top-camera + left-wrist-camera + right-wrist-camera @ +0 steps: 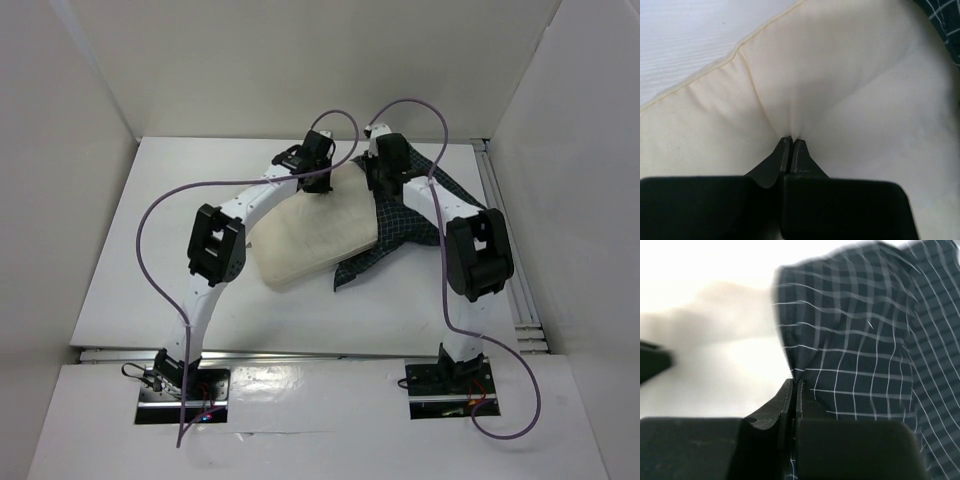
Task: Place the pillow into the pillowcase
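Observation:
The cream pillow [310,232] lies at the middle of the table, its right end resting on the dark checked pillowcase [405,222]. My left gripper [322,190] is at the pillow's far edge, shut on a pinch of its cream fabric [790,100], which puckers into the jaw tips [792,140]. My right gripper [377,186] is just right of it, shut on the edge of the pillowcase [855,355]; the cloth rises from the closed jaws [796,382] in the right wrist view. The pillowcase's opening is hidden.
White walls enclose the table [160,260] on the left, back and right. A metal rail [510,260] runs along the right edge. Purple cables [160,220] loop above both arms.

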You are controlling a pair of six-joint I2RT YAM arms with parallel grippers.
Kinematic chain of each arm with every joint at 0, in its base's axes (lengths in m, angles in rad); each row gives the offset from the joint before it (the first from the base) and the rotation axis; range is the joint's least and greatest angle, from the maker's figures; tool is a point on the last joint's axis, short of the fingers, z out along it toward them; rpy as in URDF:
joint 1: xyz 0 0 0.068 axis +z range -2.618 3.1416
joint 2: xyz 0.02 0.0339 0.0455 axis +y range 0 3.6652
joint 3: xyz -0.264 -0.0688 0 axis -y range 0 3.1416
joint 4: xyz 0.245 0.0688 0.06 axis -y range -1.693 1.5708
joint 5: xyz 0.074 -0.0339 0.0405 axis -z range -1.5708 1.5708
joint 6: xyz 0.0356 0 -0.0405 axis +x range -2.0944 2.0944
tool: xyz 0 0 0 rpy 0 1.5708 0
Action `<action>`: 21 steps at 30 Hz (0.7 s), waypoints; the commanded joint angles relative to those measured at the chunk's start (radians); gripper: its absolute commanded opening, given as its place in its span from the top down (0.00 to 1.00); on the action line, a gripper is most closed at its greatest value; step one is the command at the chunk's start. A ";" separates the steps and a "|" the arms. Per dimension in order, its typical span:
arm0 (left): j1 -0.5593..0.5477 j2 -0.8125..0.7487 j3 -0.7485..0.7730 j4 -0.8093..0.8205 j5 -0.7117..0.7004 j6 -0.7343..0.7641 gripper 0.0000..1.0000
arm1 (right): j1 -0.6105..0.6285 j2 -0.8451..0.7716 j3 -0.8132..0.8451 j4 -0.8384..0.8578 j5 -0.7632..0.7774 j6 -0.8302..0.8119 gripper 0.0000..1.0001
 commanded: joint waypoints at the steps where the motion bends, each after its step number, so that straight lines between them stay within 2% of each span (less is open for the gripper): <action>1: -0.038 -0.096 -0.046 0.091 0.058 0.024 1.00 | 0.002 -0.099 0.012 0.039 -0.188 -0.015 1.00; 2: -0.049 -0.097 -0.037 0.091 0.087 0.033 1.00 | 0.002 -0.099 0.012 0.039 -0.242 -0.015 1.00; 3: -0.049 -0.097 -0.026 0.102 0.098 0.033 1.00 | 0.002 -0.099 0.012 0.039 -0.371 -0.015 1.00; 7: -0.058 -0.083 0.050 0.058 0.089 0.033 1.00 | 0.039 -0.089 0.003 0.041 -0.583 -0.015 1.00; 11: -0.067 -0.112 0.008 0.116 0.228 -0.002 1.00 | 0.077 -0.067 -0.009 0.082 -0.717 0.011 1.00; 13: -0.076 -0.141 0.008 0.116 0.217 -0.002 1.00 | 0.077 -0.058 -0.021 0.126 -0.879 0.011 1.00; 15: -0.085 -0.176 -0.017 0.134 0.228 0.007 1.00 | 0.077 -0.058 -0.030 0.145 -0.920 0.041 1.00; 20: -0.085 -0.365 -0.165 0.203 0.193 0.034 1.00 | 0.051 -0.078 -0.020 0.089 -0.721 0.076 1.00; 21: -0.085 -0.433 -0.224 0.217 0.149 0.047 1.00 | 0.019 -0.088 -0.049 0.057 -0.683 0.135 0.98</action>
